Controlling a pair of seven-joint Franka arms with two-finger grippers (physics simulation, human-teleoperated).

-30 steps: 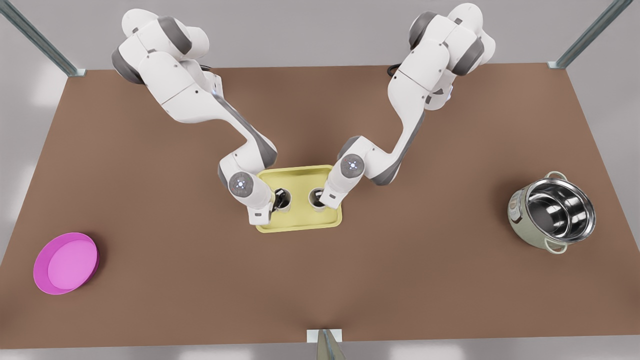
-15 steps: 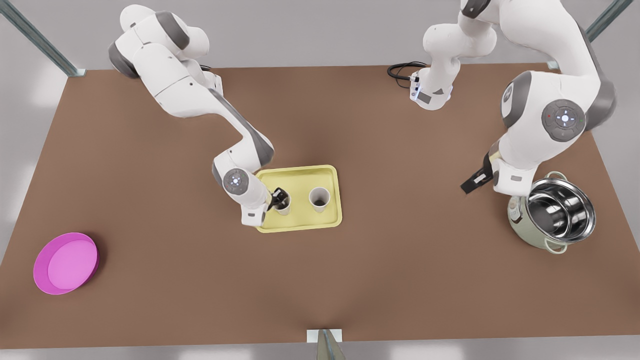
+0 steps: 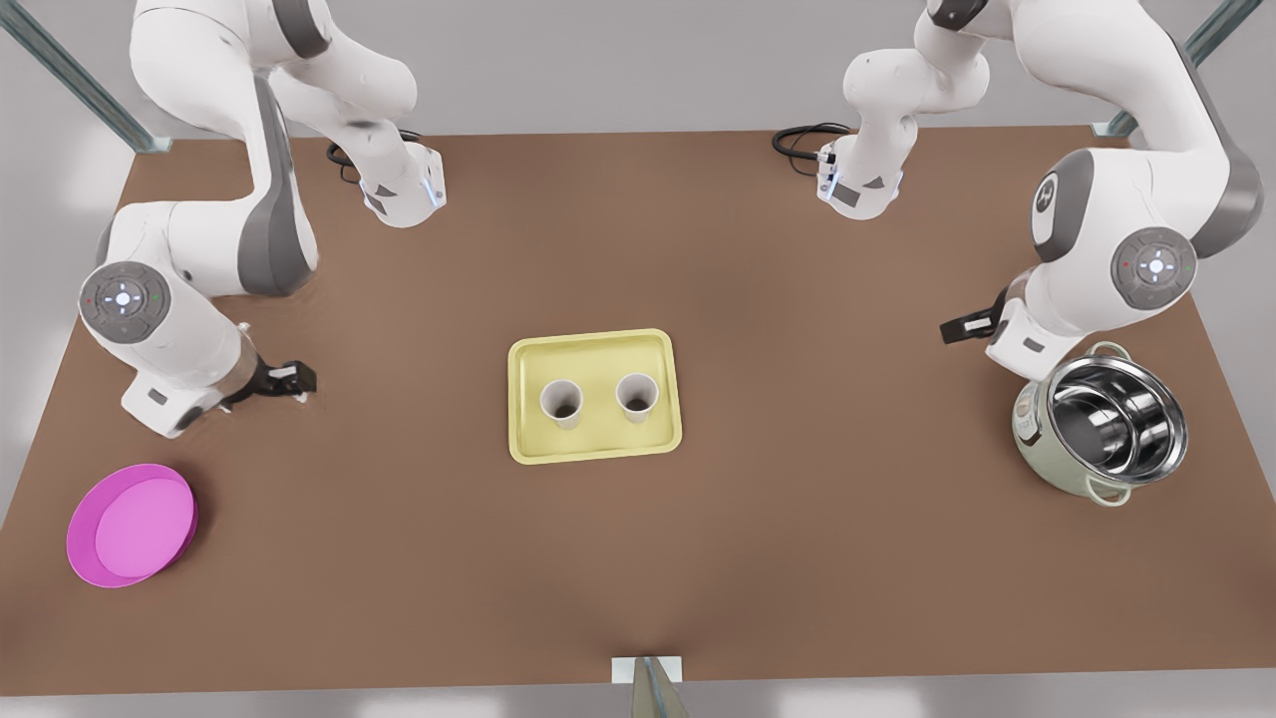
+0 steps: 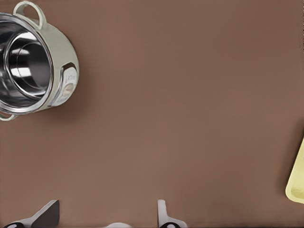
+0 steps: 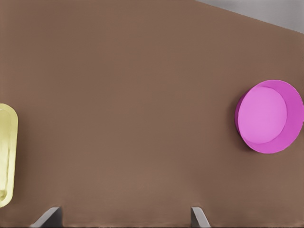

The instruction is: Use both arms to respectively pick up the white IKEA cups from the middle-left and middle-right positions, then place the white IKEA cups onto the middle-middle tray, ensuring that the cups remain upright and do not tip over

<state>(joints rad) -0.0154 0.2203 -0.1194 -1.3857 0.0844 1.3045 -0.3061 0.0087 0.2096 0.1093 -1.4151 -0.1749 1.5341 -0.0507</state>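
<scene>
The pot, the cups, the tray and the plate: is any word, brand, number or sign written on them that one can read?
None can be read.
pot: a small oval panel on its pale-green wall carries marks, too blurred to read.
cups: plain, no text.
tray: plain, no text.
plate: plain, no text.
Arms: round grey joint caps show small light dots, no words.

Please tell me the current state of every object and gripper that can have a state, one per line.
Left cup: upright on the tray, free.
Right cup: upright on the tray, free.
Tray: flat, holds both cups.
Pot: upright, lidless.
Plate: nothing on it.
Left gripper: open, beside the pot.
Right gripper: open, near the plate.
</scene>
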